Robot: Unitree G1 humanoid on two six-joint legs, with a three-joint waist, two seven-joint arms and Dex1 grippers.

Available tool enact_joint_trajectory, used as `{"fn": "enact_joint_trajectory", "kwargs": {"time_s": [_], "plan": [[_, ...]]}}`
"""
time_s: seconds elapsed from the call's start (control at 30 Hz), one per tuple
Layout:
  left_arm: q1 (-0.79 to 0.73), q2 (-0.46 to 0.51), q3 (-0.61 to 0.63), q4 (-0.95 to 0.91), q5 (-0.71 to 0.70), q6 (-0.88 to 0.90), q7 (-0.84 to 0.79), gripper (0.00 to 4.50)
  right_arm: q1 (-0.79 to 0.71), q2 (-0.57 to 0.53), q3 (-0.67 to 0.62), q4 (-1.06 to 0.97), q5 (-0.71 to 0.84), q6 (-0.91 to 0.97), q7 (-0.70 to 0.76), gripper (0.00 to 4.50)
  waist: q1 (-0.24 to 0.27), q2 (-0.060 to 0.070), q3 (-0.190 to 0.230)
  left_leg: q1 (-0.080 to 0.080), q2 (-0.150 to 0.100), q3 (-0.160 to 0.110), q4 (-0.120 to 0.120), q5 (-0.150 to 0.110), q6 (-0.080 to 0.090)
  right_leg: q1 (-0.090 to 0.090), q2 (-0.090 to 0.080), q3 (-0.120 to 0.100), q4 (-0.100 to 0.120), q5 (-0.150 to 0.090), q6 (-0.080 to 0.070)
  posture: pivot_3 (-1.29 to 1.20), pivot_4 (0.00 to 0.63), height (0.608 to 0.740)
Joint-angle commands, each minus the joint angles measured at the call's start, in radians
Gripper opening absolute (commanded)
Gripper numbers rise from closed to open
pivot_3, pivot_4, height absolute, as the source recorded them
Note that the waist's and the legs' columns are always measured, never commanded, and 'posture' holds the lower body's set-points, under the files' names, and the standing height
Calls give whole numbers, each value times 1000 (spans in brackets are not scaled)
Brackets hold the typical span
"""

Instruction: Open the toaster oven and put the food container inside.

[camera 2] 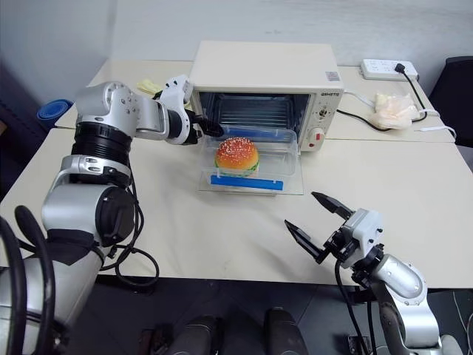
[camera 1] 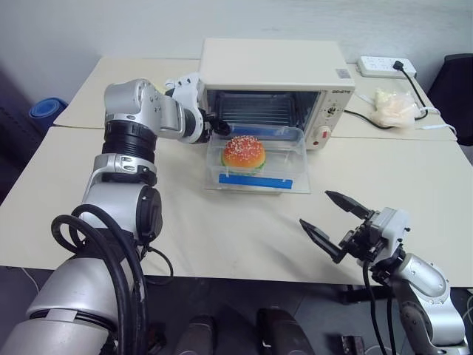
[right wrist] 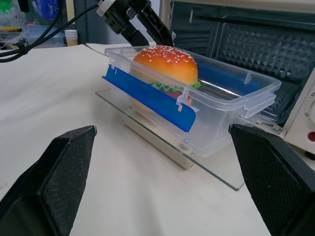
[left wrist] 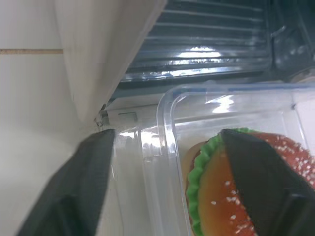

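Resting on the lowered glass door (right wrist: 147, 129) of the toaster oven (camera 1: 275, 70), the food container (camera 1: 256, 159) lay with its long axis running left to right, parallel to the oven front, and its far long side was at the mouth of the open cavity. One blue clip (camera 1: 255, 181) was on the near long side, facing the robot, and the toy hamburger (camera 1: 243, 151) sat upright in the left half of the box. The left gripper (camera 1: 219, 127) was at the left end of the container, pointing to the right, its fingers apart on either side of the end wall. The right gripper (camera 1: 331, 220) hung over the table (camera 1: 89, 200), well apart from the container, with its two fingers spread wide and holding nothing.
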Motion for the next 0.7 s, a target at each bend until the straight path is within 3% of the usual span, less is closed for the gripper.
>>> {"fn": "enact_joint_trajectory", "kwargs": {"time_s": [0.03,0.17,0.23,0.33,0.47,0.57,0.63,0.7], "plan": [[4,52,31,-109,-31,-14,-77,4470,-30,-10,-34,-34,33,16,-19,4500,-1,0,0,0,0,0,0,0,0,0,0,0,0,0,0,0,150,740],[138,191,-12,-275,-87,-21,-312,4470,-57,-46,-33,-67,97,109,-11,4500,-10,1,0,2,1,2,-1,0,-1,0,1,1,5,0,0,0,150,740],[237,276,-46,-364,-113,-71,-464,4081,-59,-79,-16,-80,109,160,9,4113,-16,1,0,2,2,2,-2,0,-2,-1,1,2,6,0,0,0,150,740],[384,377,-116,-472,-107,-220,-671,3216,-77,-108,8,-82,106,216,11,3194,-14,1,0,1,2,0,-1,1,-2,-1,2,1,6,0,-1,0,150,740],[620,427,-152,-626,-92,-491,-869,1996,-162,-138,91,-21,32,266,35,1858,1,1,0,1,1,0,1,0,-1,0,0,1,1,-1,-1,0,150,740],[777,440,-221,-744,-49,-724,-1012,1038,-244,-143,139,55,-27,268,52,794,5,1,0,0,1,-1,3,-1,0,2,-1,1,-1,-1,-1,0,150,740],[815,404,-218,-773,-74,-735,-1006,422,-291,-139,159,99,-42,274,70,93,12,1,0,-1,1,-2,3,-1,1,2,-2,0,-2,-1,-1,0,150,740],[823,355,-216,-784,-88,-729,-977,39,-347,-132,183,153,-69,270,84,0,21,1,0,-2,0,-3,5,-2,2,1,-2,-1,-1,-1,-1,0,150,740]]}}
